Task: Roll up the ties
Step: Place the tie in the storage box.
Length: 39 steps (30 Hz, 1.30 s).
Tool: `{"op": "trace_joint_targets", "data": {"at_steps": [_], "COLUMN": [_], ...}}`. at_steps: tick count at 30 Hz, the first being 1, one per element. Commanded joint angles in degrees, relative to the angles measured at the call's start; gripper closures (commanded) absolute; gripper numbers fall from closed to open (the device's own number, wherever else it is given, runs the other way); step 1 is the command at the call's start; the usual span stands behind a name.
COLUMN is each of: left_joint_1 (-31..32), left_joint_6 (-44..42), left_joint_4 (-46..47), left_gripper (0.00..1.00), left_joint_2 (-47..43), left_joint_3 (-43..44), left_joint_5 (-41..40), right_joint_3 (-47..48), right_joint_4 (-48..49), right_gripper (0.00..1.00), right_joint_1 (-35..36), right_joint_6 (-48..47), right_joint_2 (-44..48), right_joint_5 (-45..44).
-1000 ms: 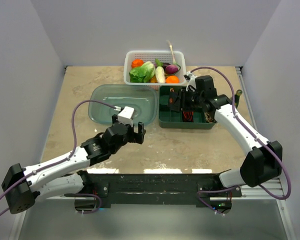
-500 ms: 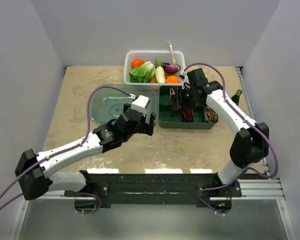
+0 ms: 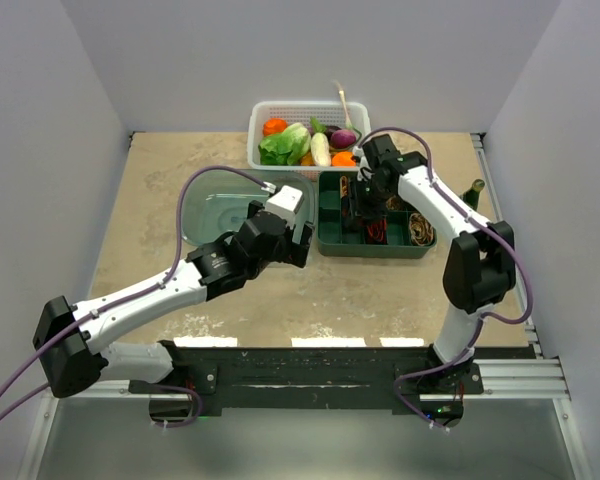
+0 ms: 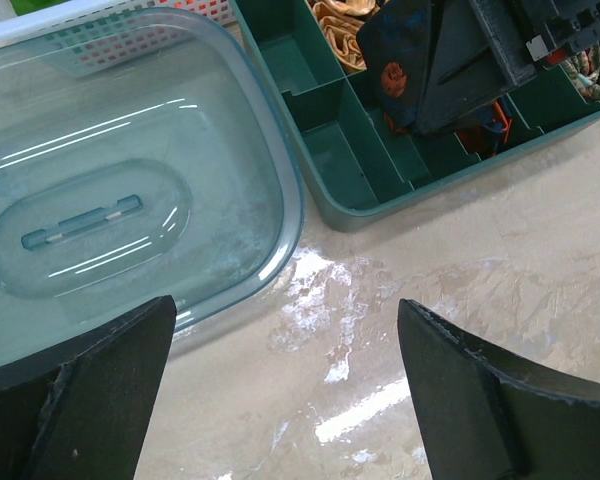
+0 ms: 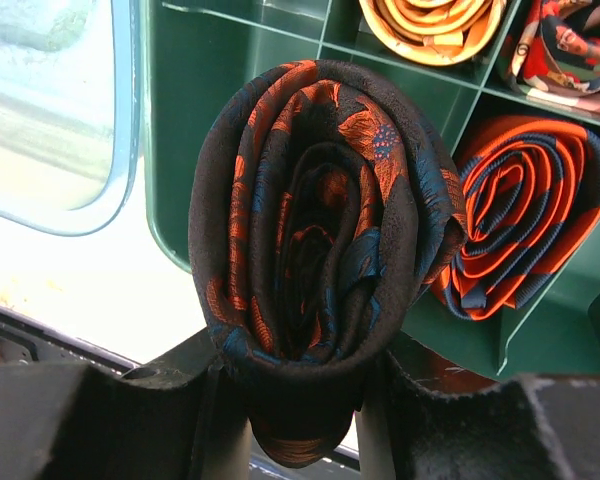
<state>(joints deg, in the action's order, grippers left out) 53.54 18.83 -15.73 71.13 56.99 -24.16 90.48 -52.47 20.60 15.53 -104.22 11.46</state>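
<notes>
My right gripper (image 3: 364, 197) (image 5: 302, 405) is shut on a rolled black tie with orange-red motifs (image 5: 315, 220) and holds it over the left compartments of the green divided tray (image 3: 372, 249) (image 5: 175, 130). The same tie (image 4: 395, 62) shows in the left wrist view above the tray (image 4: 352, 200). A rolled red striped tie (image 5: 525, 215), a rolled tan tie (image 5: 430, 22) and another patterned tie (image 5: 572, 40) lie in compartments. My left gripper (image 3: 300, 240) (image 4: 290, 395) is open and empty above the bare table just left of the tray.
A clear blue-green lid (image 3: 230, 210) (image 4: 130, 190) lies upside down left of the tray. A white basket of vegetables (image 3: 310, 135) stands behind both. The table is beige stone, with grey walls on three sides.
My left gripper has moved right and forward, toward the tray's near left corner. My right gripper has moved down over the tray with the black tie in it.
</notes>
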Motion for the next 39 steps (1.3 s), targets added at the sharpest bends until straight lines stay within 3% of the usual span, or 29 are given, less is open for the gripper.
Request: {"op": "trace_joint_targets", "data": {"at_steps": [1, 29, 39], "left_joint_1": [-0.54, -1.24, -1.33], "left_joint_6": [-1.69, -2.83, -3.27], "left_joint_4": [0.26, 0.43, 0.43], "left_gripper": [0.02, 0.00, 0.00], "left_joint_2": [0.06, 1.64, 1.64], "left_joint_3": [2.51, 3.74, 4.09], "left_joint_5": [-1.41, -2.47, -2.38], "right_joint_3": [3.13, 3.30, 3.13], "right_joint_4": [-1.59, -3.34, -4.92], "right_gripper": [0.74, 0.71, 0.68], "right_joint_1": [-0.12, -0.21, -0.39], "right_joint_6": [-1.11, -1.38, -1.82], "right_joint_2": [-1.85, -9.51, -11.61], "right_joint_5": [0.05, -2.94, -0.31]}}
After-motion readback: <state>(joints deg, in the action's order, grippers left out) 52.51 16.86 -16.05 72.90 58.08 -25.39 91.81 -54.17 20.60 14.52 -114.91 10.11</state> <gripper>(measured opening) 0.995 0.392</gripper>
